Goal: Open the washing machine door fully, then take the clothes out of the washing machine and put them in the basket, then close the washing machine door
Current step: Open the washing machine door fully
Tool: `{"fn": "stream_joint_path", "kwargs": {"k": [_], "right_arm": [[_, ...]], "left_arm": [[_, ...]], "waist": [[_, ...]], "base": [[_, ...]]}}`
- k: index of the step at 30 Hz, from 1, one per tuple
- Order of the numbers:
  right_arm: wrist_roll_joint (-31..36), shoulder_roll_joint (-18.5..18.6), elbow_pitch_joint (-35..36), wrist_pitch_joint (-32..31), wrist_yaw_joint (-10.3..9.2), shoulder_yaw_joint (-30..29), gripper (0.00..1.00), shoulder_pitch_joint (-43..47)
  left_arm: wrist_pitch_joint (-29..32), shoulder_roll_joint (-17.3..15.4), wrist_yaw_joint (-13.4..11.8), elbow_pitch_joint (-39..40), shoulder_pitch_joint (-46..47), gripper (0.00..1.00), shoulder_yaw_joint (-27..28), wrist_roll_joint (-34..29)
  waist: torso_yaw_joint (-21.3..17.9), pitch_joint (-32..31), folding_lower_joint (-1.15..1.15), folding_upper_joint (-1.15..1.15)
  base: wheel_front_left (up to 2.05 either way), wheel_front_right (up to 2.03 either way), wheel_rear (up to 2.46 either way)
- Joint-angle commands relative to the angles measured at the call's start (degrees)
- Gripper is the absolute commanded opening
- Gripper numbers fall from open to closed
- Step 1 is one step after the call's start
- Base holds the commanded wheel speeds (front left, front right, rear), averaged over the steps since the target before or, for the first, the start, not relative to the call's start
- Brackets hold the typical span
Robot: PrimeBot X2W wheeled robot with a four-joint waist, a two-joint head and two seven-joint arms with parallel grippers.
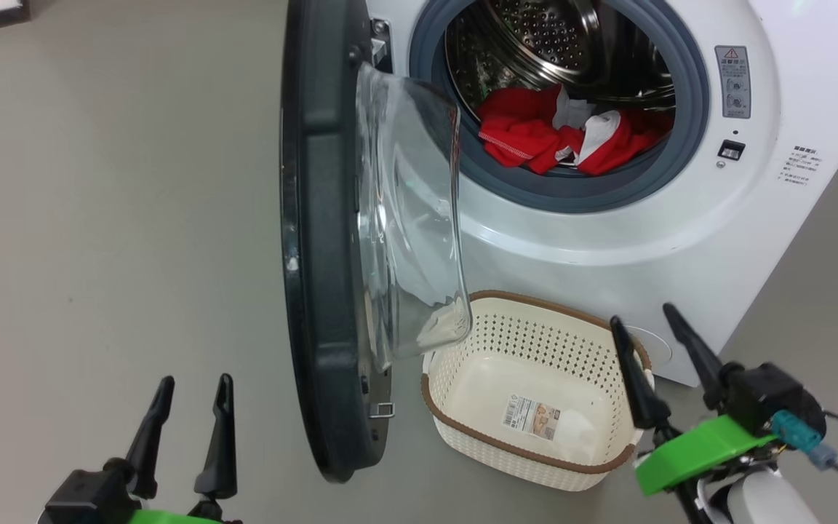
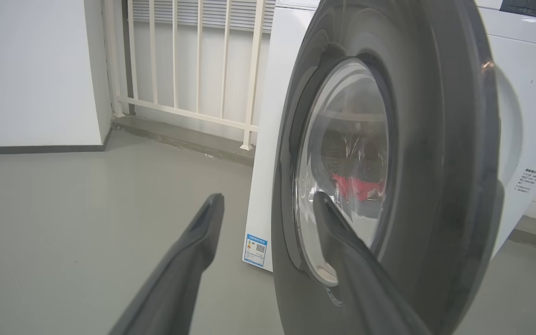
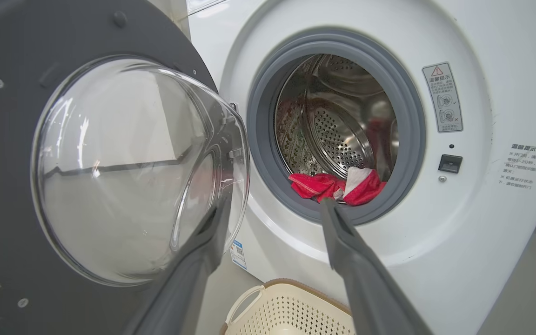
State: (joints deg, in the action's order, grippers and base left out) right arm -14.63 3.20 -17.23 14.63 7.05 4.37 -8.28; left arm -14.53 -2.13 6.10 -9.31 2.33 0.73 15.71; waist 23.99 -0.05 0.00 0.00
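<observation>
The left gripper [image 1: 195,382], two long dark fingers above a green mount, sits low at the robot's left, fingers spread apart, pointing up and empty. The right gripper [image 1: 643,316], on a green bracket above a pale forearm [image 1: 768,502], is likewise wide apart and empty, its fingers leaning leftward.
</observation>
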Motion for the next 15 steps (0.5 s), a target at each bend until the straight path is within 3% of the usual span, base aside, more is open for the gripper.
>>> {"fn": "stream_joint_path", "kwargs": {"k": [1,15], "right_arm": [[0.43,-0.11,1.60,0.36,0.44,1.22,1.00,-0.34],[-1.19,-0.31,2.10,0.37,0.44,2.18,1.00,0.96]], "left_arm": [[-0.47,-0.75,0.25,1.63,0.98,1.00,2.14,0.19],[-0.47,-0.75,0.28,0.87,0.94,1.00,2.57,-0.98]], "waist": [[-0.07,0.12,0.00,0.00],[-0.21,0.17,0.00,0.00]], "base": [[0.00,0.00,0.00],[0.00,0.00,0.00]]}}
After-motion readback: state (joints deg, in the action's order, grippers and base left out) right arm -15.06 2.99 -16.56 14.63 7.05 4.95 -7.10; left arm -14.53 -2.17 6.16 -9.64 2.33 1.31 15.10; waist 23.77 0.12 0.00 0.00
